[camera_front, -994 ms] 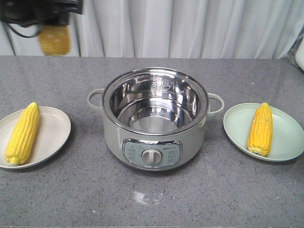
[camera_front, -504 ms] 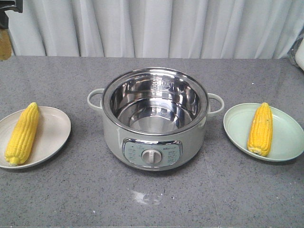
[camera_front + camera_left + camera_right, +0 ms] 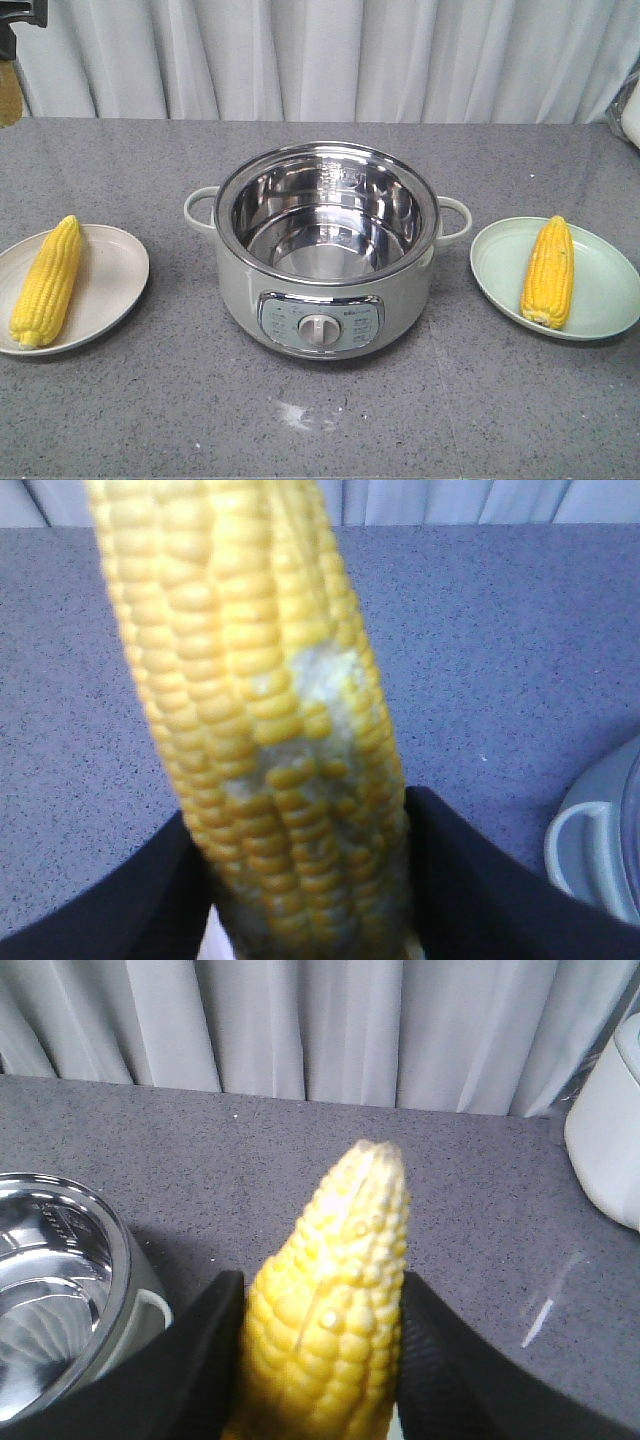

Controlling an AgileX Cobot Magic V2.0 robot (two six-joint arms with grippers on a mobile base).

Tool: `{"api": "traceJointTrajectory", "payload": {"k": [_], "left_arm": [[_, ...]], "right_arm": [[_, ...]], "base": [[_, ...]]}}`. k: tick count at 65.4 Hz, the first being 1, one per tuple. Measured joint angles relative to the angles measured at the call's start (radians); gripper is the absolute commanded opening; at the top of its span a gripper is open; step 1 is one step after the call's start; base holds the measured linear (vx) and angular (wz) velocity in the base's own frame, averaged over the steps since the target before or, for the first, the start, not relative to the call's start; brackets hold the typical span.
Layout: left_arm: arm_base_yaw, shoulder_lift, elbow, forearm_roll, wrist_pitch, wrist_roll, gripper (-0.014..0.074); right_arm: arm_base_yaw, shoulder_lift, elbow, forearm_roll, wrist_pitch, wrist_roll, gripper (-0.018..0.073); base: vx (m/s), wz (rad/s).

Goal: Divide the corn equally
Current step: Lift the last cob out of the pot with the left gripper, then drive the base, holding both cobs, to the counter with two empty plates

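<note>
Corn [image 3: 250, 710], left gripper [image 3: 305, 890]: seemingly farther left

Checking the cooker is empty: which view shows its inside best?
The front view: the cooker sits centred, its steel bowl visibly empty. The right wrist view catches only one side; the left wrist, only a handle.

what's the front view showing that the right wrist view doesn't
Only the front view: the beige plate with one cob lying on it, and the green plate with another cob.

Only the right wrist view: a held cob, tip up, clamped between the right gripper's black fingers.

Both: the empty steel pot, the grey counter and the curtain.
</note>
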Motion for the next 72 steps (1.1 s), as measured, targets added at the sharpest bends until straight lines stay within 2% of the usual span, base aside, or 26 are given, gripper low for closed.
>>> {"api": "traceJointTrajectory", "payload": {"k": [72], "left_arm": [[0.000, 0.000, 0.000, 0.001, 0.000, -0.001, 0.0128]], "right_arm": [[0.000, 0.000, 0.000, 0.000, 0.000, 0.000, 0.0062]], "base": [[0.00, -0.01]]}}
